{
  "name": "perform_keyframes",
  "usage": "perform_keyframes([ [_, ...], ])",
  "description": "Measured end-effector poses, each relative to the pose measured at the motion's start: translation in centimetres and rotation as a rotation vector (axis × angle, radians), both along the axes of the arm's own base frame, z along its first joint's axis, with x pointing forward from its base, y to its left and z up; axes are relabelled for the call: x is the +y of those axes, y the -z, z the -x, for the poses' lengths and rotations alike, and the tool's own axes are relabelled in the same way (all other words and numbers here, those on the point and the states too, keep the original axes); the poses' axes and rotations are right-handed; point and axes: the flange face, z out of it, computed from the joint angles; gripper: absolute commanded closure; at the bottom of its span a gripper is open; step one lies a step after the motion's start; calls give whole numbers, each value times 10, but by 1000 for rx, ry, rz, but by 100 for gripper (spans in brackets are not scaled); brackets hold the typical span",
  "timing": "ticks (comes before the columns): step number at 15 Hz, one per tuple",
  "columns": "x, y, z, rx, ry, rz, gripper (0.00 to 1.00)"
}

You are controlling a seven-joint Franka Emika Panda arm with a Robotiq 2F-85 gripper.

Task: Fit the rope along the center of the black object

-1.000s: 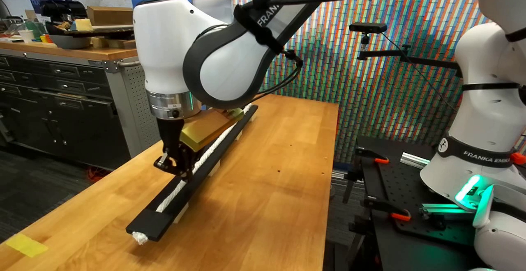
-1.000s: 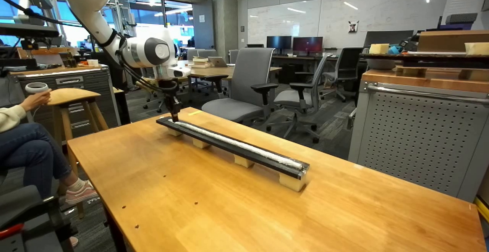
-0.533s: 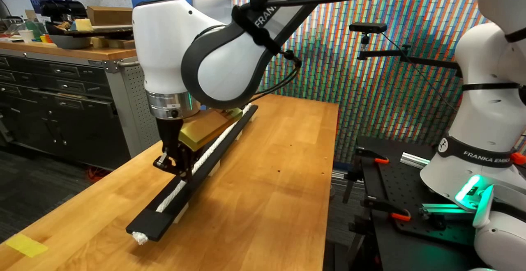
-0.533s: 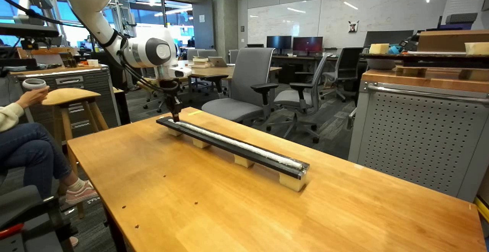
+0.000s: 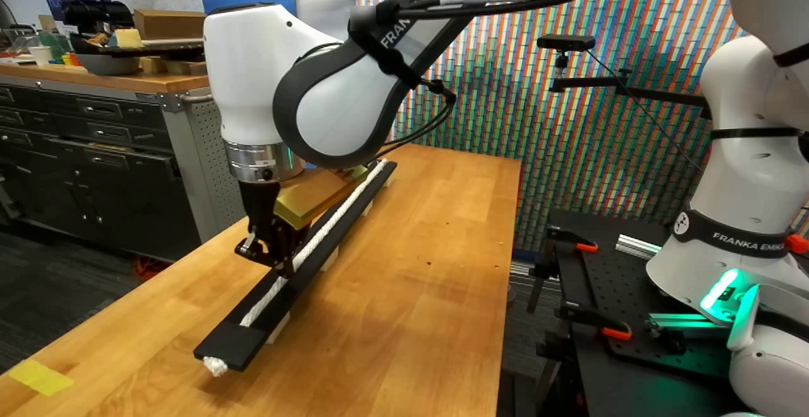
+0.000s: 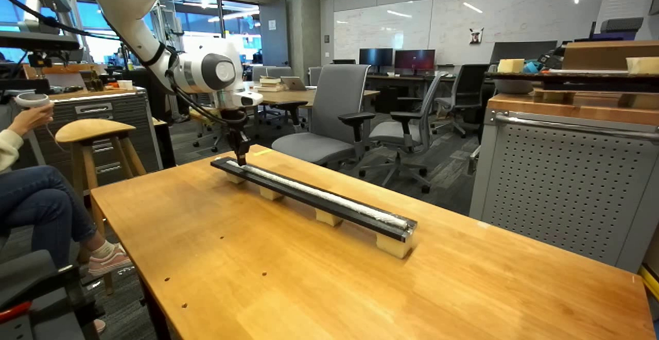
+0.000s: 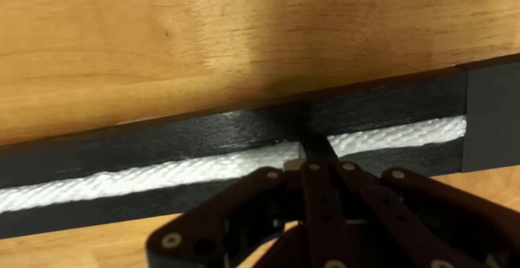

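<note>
In an exterior view, the rope [image 5: 328,225] lay along the middle of a long black rail [image 5: 320,254] on the desk [image 5: 417,316], running to a flat black plate [image 5: 231,341] at the near end, where a frayed white tuft [image 5: 215,366] stuck out. The tool [image 5: 285,271] pointed down at the rope, near that plate. In an exterior view, I saw the rail propped on four pale blocks [image 6: 394,245], the rope along its length and the tool over the far end. A person [image 6: 46,211] in jeans sat beside the desk; a grey chair [image 6: 340,108] stood beyond it. In the wrist view, the tool's fingers [image 7: 319,148] were together above the rope, covering a short stretch. Whether they touched it, I couldn't tell.
</note>
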Motion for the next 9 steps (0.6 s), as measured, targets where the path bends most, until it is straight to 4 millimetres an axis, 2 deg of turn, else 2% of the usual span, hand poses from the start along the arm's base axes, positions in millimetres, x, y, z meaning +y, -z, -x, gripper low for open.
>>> perform_keyframes([
  [5,33,-16,5,-3,-41,-9,100],
  [9,33,-14,6,17,-41,2,100],
])
